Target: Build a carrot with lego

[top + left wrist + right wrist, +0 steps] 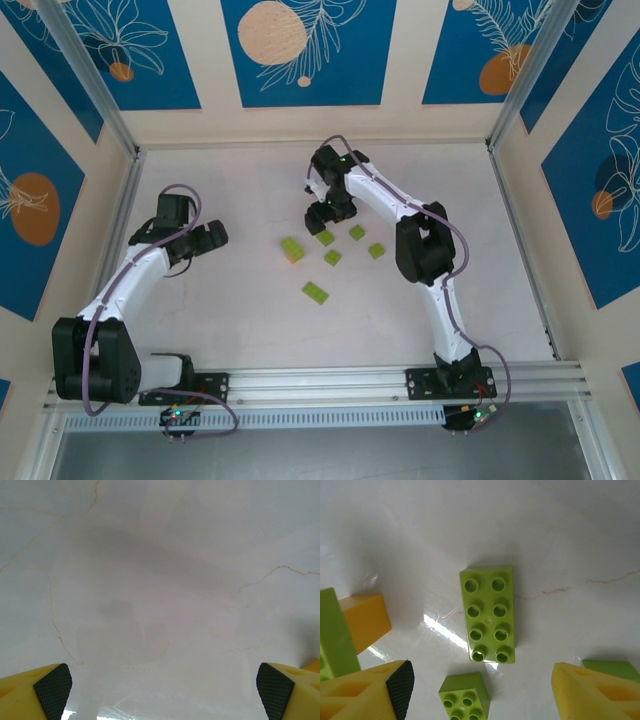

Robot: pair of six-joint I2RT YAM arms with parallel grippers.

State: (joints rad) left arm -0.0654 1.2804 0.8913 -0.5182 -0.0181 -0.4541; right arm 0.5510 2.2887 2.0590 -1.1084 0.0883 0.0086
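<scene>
Loose lime-green lego [333, 257] lies scattered mid-table. A partly built carrot [293, 249], lime green with an orange brick, sits to the left of it. My right gripper [325, 218] hangs just behind the bricks, pointing down. In the right wrist view the right gripper [482, 697] is open, and a small square lime brick [464, 696] lies between its fingers [397, 687] without touching them. Beyond that lies a long eight-stud lime brick [487, 615]. At the left edge is the carrot's orange brick [365, 620]. My left gripper [208, 238] [164, 695] is open over bare table.
Two more lime bricks [357, 232] [377, 250] lie to the right of the right gripper, and a rectangular one [316, 292] lies nearer the front. A metal rail [320, 382] runs along the near edge. Walls with blue panels [300, 50] enclose the white table [240, 330].
</scene>
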